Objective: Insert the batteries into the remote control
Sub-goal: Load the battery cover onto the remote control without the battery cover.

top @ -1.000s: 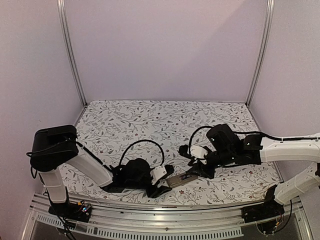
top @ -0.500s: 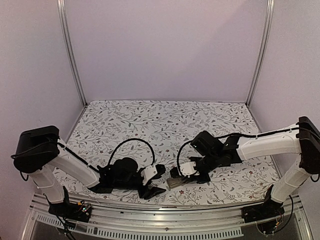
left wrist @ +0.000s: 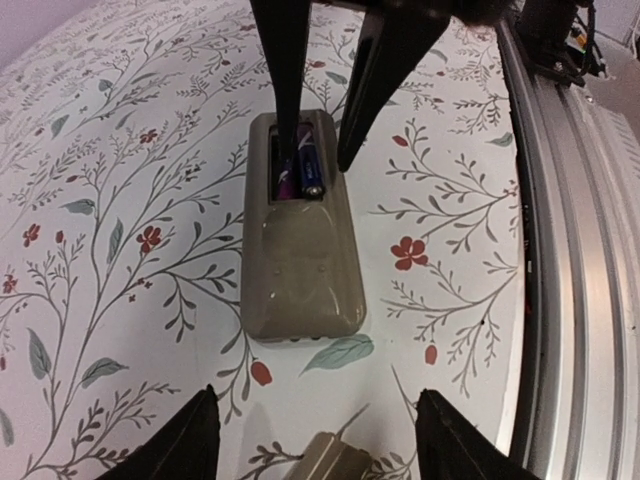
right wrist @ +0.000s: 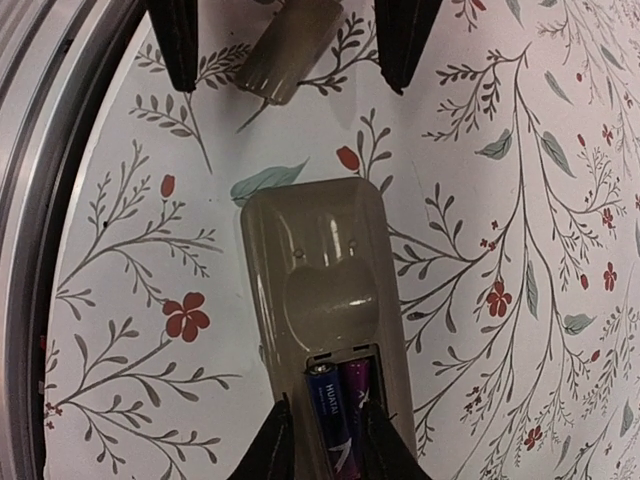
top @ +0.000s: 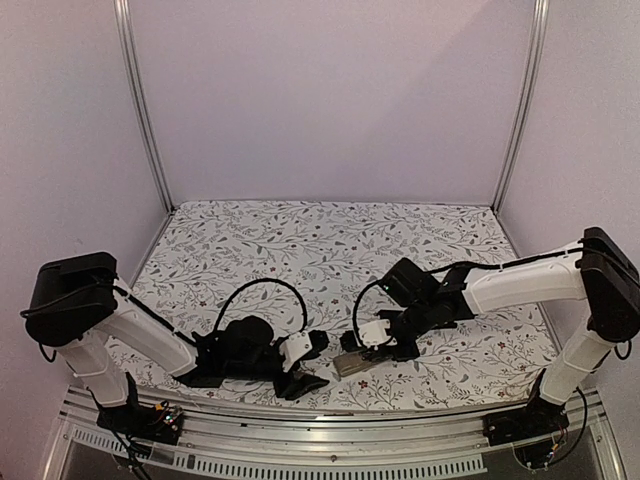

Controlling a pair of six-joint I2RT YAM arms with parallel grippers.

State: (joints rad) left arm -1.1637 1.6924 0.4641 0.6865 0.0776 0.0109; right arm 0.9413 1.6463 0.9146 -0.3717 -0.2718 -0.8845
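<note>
The remote control [left wrist: 300, 255] lies back-up on the flowered table, also seen in the right wrist view [right wrist: 325, 280] and the top view [top: 358, 362]. Two batteries, one blue [right wrist: 328, 415] and one purple [right wrist: 358, 395], lie side by side in its recess [left wrist: 296, 170]. My right gripper [right wrist: 330, 450] is slightly open, its fingertips [left wrist: 287, 120] down at the recess on either side of the batteries. My left gripper [left wrist: 315, 440] is wide open just off the remote's other end. The tan-grey cover piece [left wrist: 330, 462] lies between its fingers, untouched.
The metal rail of the table's near edge [left wrist: 580, 250] runs close beside the remote [right wrist: 50, 200]. The flowered table stretches back to the pale walls [top: 330, 100].
My right gripper has moved down to the battery recess. My left gripper has drawn back a little to the left, off the remote.
</note>
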